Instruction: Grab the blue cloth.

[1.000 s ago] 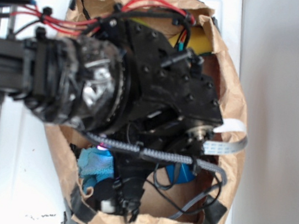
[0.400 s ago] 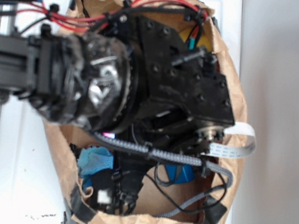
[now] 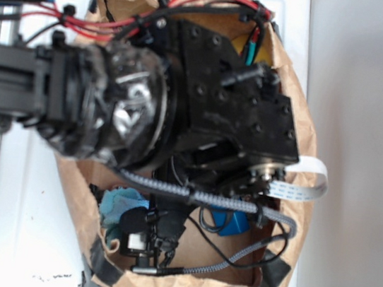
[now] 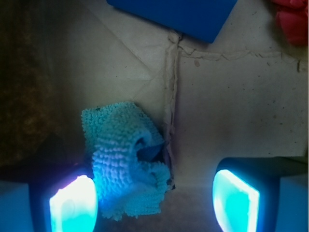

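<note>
I am holding my height in the paper bag (image 3: pixel 299 141), my gripper (image 4: pixel 154 198) spread wide, its left pad (image 4: pixel 72 205) now touching the blue cloth (image 4: pixel 123 159), which sits off-centre.

I'm looking straight down into the paper bag (image 3: pixel 299 137) from high above. My wrist camera is looking down close at the bag's floor, sharing the blue cloth (image 4: pixel 123 159).

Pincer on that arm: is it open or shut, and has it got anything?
Pincer: open, holding nothing; the blue cloth lies between its fingers, close to the left one.
</note>
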You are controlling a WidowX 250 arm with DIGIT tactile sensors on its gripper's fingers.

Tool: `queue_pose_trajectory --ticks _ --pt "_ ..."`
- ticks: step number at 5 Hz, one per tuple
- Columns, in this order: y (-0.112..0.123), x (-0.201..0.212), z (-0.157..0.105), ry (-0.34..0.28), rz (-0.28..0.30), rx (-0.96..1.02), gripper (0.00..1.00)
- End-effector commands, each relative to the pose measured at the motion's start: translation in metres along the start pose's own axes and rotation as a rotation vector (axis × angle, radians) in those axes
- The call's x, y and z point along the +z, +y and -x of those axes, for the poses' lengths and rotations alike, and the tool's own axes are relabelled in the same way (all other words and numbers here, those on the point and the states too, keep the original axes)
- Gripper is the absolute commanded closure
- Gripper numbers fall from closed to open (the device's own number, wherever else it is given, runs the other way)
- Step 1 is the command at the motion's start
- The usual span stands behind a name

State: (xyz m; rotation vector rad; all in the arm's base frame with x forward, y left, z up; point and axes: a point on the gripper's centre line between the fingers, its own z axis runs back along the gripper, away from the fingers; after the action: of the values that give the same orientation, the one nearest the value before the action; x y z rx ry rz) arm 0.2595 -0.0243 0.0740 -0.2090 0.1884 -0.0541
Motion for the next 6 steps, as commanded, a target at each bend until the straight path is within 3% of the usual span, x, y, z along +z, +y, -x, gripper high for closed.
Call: queue_pose_trajectory --ticks 1,3,6 --pt "-0.005 0.017 0.0 -0.055 -0.011 -0.027 0.0" --pt "-0.005 0.017 0.0 -0.055 -0.011 -0.027 0.0" --pt "-0.024 -0.016 0.033 -0.066 0.077 -0.143 0.0"
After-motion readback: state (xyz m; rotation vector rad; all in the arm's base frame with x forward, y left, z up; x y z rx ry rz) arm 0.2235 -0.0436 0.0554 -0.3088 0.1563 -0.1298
